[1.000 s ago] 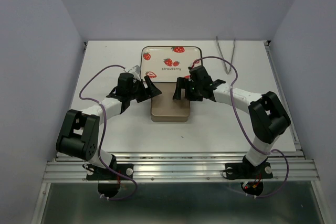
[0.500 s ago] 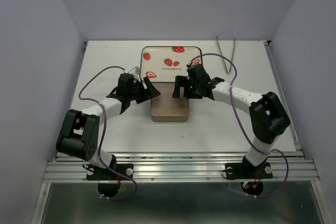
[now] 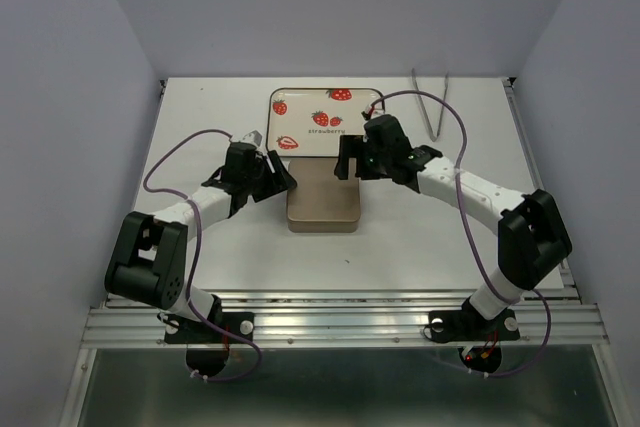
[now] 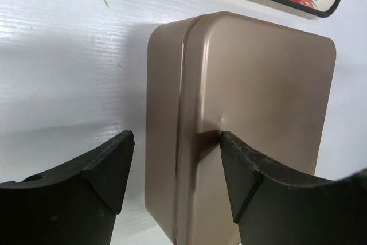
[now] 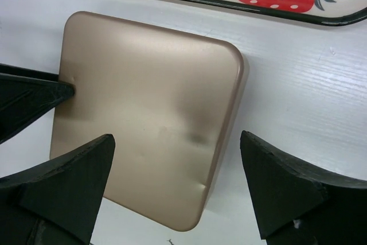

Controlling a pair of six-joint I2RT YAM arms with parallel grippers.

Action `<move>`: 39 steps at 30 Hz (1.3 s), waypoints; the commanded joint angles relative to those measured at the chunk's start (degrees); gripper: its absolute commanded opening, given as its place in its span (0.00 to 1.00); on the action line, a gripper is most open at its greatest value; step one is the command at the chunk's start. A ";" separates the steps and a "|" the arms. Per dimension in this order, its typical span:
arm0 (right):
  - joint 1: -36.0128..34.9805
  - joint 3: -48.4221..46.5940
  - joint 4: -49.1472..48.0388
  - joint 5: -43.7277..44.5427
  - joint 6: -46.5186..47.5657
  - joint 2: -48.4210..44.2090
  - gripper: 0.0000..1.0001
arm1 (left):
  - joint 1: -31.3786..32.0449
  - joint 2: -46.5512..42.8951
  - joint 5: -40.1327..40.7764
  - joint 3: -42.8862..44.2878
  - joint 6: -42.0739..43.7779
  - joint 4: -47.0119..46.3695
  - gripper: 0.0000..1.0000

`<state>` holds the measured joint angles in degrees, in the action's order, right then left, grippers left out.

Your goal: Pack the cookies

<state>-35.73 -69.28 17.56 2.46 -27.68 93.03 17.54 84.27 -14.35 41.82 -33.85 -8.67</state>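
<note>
The cookies are hidden from every view. A brown square tin [image 3: 325, 212] lies shut under its lid in the middle of the table. My left gripper [image 3: 281, 176] is at the tin's left side and stands open. In the left wrist view its jaws straddle the left edge of the tin [image 4: 258, 84]: one finger [image 4: 109, 167] is beside the wall with a small gap, and the other [image 4: 243, 170] is over the lid. My right gripper [image 3: 350, 161] hangs wide open above the tin [image 5: 149, 96], touching nothing.
A cream tray [image 3: 305, 99] printed with red strawberries lies directly behind the tin. Metal tongs [image 3: 435, 107] lie at the back right. The left gripper's finger [image 5: 31, 98] shows at the tin's left edge in the right wrist view.
The right gripper has risen higher above the tin and its elbow has moved out to the right. The left gripper's jaws have narrowed a little at the tin's left edge.
</note>
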 commanded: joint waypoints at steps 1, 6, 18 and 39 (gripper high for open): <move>-0.57 -1.03 -0.77 2.02 3.42 -0.93 0.92 | 0.30 -0.51 2.75 2.12 1.77 1.02 0.72; -0.57 -0.43 -4.11 -6.22 7.29 0.83 0.62 | 0.65 1.77 3.54 2.56 1.85 1.28 0.68; -0.57 3.09 -1.74 -5.97 3.43 10.15 0.35 | 1.44 4.32 5.82 0.54 0.71 2.95 0.62; 1.98 8.08 -5.17 33.79 -1.67 -20.32 1.00 | 1.53 -24.40 33.13 16.27 -0.17 20.60 0.99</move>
<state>-34.20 -66.76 13.02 17.43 -27.57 79.05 19.16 65.39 5.23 54.13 -34.52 4.91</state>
